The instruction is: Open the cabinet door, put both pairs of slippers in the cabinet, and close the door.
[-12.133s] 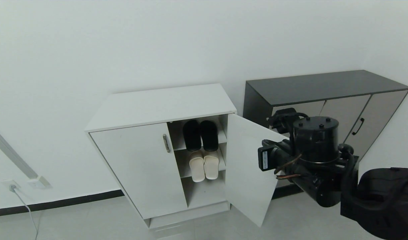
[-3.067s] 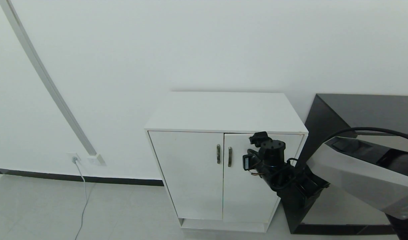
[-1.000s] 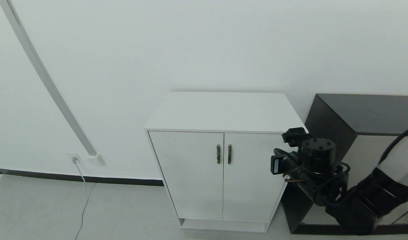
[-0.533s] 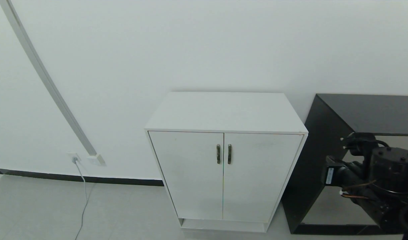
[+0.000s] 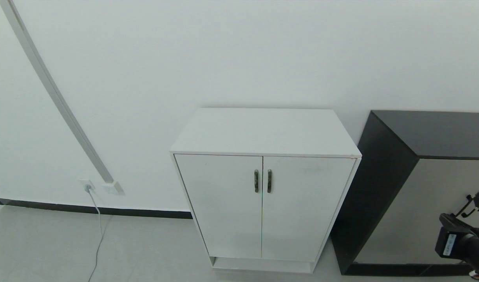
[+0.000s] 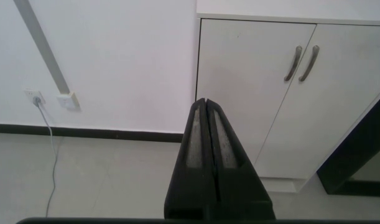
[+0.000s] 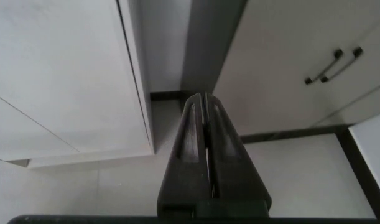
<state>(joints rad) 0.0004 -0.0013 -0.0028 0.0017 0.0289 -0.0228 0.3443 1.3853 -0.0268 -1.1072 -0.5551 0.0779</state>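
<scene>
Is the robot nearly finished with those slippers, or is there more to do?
It looks finished. Done: the white cabinet is fully shut, handles side by side; seconds ago its right door stood open with both pairs of slippers on the shelves. In hand: nothing, the right gripper and left gripper are shut, empty and clear of the cabinet. Left: nothing that I can see.
</scene>
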